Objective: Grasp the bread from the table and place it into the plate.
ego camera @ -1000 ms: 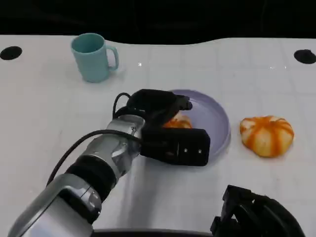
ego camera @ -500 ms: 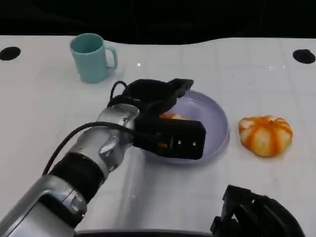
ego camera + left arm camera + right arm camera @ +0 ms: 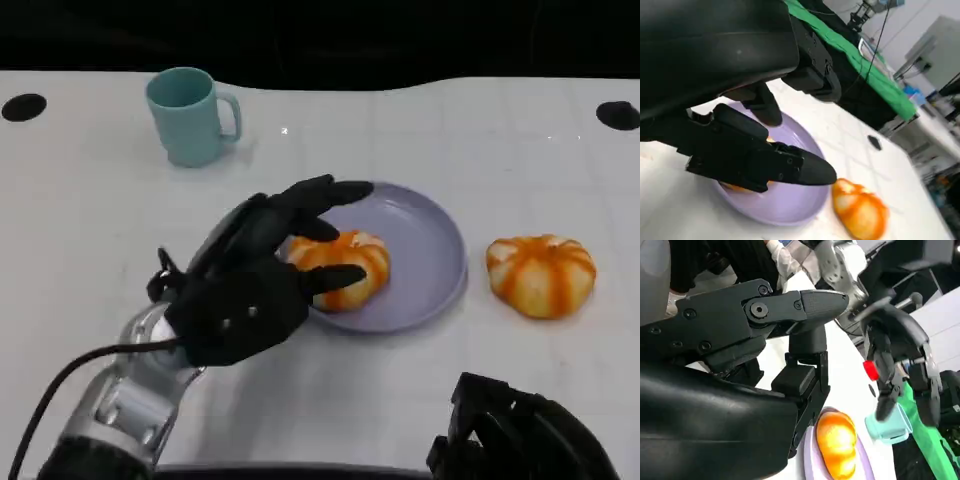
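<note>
Fingers (image 3: pixel 320 195) of the left hand (image 3: pixel 250 290) spread wide, hiding part of the bread (image 3: pixel 345 262) on the plate (image 3: pixel 430 250).

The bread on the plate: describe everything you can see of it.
The bread on the plate is a round, domed bun, glossy orange with pale cream stripes running from its top down its sides. It looks whole and lies on the left part of the lilac plate, near the rim. The left hand is in the air well above it with fingers spread, one passing above it and another hiding part of its near side; there is no contact. A similar bun lies apart on the table.
</note>
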